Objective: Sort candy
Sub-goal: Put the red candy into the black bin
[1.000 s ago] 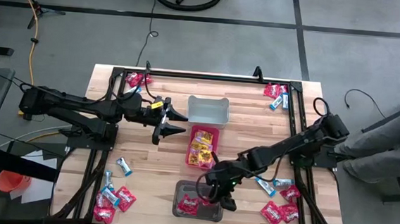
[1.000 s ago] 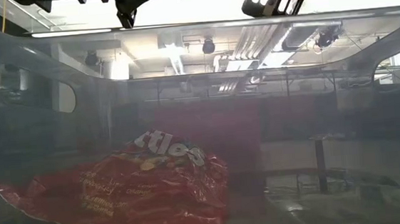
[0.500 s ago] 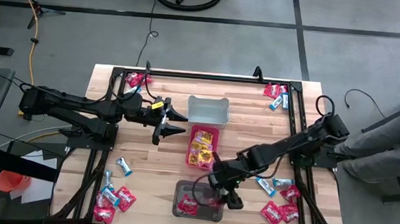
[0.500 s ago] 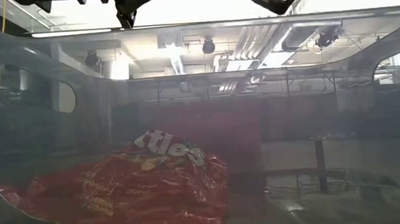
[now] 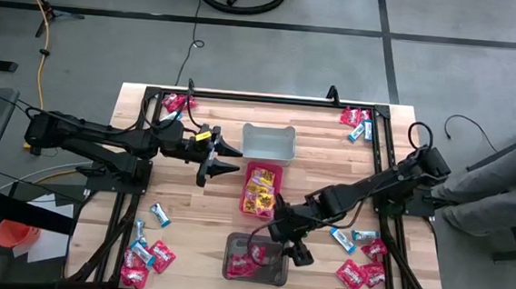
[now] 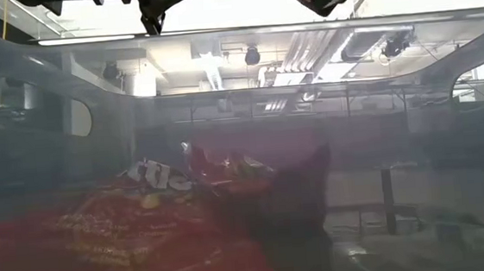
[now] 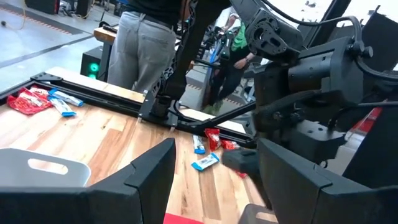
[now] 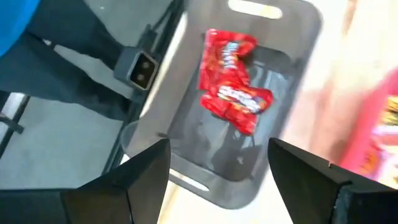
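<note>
Two red candy packets [image 8: 231, 81] lie in the dark bin [image 8: 292, 50] at the table's near edge; the low view shows them [image 6: 146, 234] close up. My right gripper [image 5: 282, 246] hangs open just above and to the right of that bin [image 5: 231, 268], pointing slantwise down, its fingers [image 8: 130, 180] apart with nothing between them. My left gripper [image 5: 236, 157] stands open and level above the table, left of the pink bin [image 5: 249, 171], which holds yellow candy [image 5: 259, 197]. The grey bin [image 5: 268, 142] sits behind the pink one.
Loose red and blue-and-white candy lies in heaps at the far left [image 5: 177, 104], far right [image 5: 357, 122], near left [image 5: 146, 251] and near right [image 5: 359, 261]. A dark frame [image 5: 261, 97] rims the table. A person [image 5: 501, 189] stands by the right edge.
My right gripper has opened and let go of a red packet, which has dropped into the dark bin onto the red packet lying there. The gripper has moved a little on the level and rolled about its own line.
</note>
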